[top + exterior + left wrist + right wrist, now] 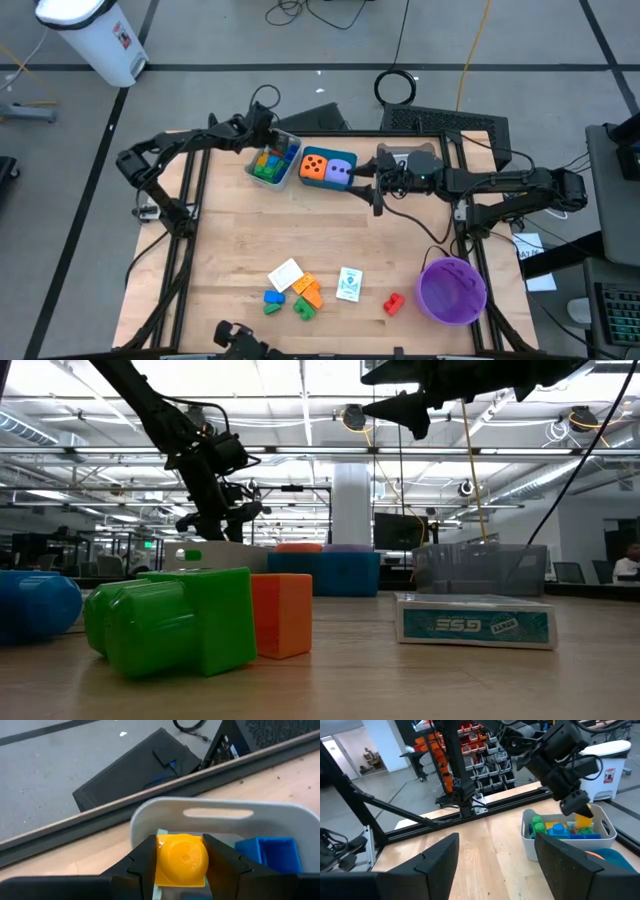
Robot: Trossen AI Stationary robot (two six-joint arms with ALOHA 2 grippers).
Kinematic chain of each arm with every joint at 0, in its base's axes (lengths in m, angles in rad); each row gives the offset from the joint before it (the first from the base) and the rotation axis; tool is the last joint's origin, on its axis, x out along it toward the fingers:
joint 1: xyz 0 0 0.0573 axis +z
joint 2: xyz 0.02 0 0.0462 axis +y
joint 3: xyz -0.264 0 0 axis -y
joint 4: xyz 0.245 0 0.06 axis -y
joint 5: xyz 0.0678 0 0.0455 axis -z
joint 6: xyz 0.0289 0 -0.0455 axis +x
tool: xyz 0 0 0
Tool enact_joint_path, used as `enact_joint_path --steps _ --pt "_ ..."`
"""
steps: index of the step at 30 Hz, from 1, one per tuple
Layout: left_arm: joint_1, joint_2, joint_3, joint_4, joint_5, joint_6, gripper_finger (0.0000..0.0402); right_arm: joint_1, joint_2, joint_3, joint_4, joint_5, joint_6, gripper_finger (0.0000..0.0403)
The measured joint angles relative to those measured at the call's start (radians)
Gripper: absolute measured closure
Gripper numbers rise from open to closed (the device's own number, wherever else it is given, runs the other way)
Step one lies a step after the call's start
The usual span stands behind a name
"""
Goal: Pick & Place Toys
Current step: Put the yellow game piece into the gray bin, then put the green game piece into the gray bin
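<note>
The left end effector [181, 862] hangs over the grey tray [271, 163] at the far side of the worktop [320, 240], its fingers [142, 862] closed on a yellow brick [181, 859] held just above the bricks already lying in that tray. The right end effector [492, 855] hovers beside the teal tray [329, 168] holding the orange and purple dice, its fingers spread apart and gripping nothing. More bricks [293, 298], two white cards [349, 283] and a red brick [394, 302] lie loose near the front edge, by the purple bowl [452, 290]
</note>
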Motion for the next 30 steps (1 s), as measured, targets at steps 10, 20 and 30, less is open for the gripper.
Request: enact_joint_path --steps 10,20,30 --pt "0.003 0.000 0.002 0.011 0.010 -0.012 0.0186 0.000 0.000 0.000 0.000 -0.004 0.000 0.0151" --pt "0.003 0.000 0.126 -0.086 0.229 -0.008 0.0154 0.000 0.000 0.000 0.000 -0.004 0.000 0.0151" --pt "-0.070 -0.013 0.318 -0.430 0.520 0.234 0.0154 0.014 0.000 0.000 0.005 -0.004 0.040 0.0152"
